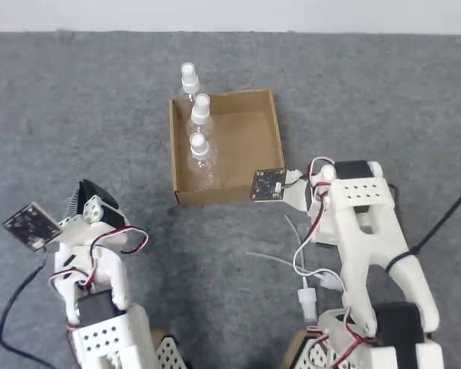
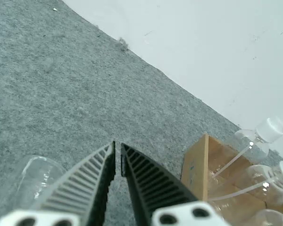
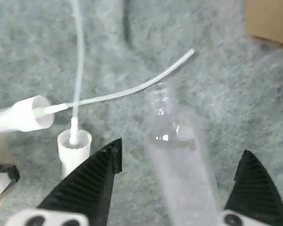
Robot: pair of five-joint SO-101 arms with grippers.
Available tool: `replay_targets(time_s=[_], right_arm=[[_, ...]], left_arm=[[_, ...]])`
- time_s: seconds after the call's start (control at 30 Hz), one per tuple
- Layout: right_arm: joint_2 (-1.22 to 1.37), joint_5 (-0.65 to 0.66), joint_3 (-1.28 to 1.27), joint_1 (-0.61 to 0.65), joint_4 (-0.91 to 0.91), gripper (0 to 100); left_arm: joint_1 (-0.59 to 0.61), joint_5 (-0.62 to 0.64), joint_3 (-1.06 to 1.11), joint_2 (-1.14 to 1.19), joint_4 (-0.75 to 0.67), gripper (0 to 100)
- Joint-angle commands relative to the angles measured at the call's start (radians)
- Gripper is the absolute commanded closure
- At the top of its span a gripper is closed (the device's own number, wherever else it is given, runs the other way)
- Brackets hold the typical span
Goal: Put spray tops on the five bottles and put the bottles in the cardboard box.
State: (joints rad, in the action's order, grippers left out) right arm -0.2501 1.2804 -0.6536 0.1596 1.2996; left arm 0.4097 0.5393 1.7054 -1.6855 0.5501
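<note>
Counting three capped bottles [image 1: 200,115] standing in a row along the left side of the cardboard box [image 1: 246,142], upper centre of the high view. The topmost one's cap pokes past the box's far wall. Two bottles are not yet capped, so the task looks a bit past halfway.

The right gripper [image 3: 182,148] is spread wide over the grey mat [image 1: 100,100]. A bare bottle [image 3: 172,136] lies between its fingers, touched by neither as far as I can tell. Two loose spray tops [image 3: 74,141] lie just beside that bottle's neck, tubes trailing across the mat. In the high view one sits at lower centre-right, near the right arm's base.

The left gripper [image 2: 118,146] has its fingers pressed almost together with nothing between them. A second bare bottle [image 2: 30,181] lies just beside one finger, well apart from the box.

Step in hand, as I judge it: picking up the fourth bottle to fit a top. The next move calls for the right fingers to come down and pinch the bottle's body, clear of the neck. Then one arm holds it while the other feeds a tube into the mouth. It's clear round plastic, so it may roll or slip.
</note>
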Motion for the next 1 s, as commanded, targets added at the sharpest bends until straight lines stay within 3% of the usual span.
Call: replay_targets(time_s=[0.0,0.27,0.73,0.97], right_arm=[[-0.051,0.012,-0.029,-0.013,-0.088,67.0],[-0.051,0.012,-0.1,-0.077,-0.208,67.0],[-0.05,0.006,-0.207,-0.079,-0.323,67.1],[-0.051,0.006,-0.206,-0.077,-0.326,89.0]], left_arm=[[0.006,-0.009,-0.013,-0.011,-0.018,99],[0.006,-0.009,-0.013,-0.011,-0.018,99],[0.006,-0.009,-0.013,-0.011,-0.018,99],[0.005,-0.009,-0.013,-0.011,-0.018,99]])
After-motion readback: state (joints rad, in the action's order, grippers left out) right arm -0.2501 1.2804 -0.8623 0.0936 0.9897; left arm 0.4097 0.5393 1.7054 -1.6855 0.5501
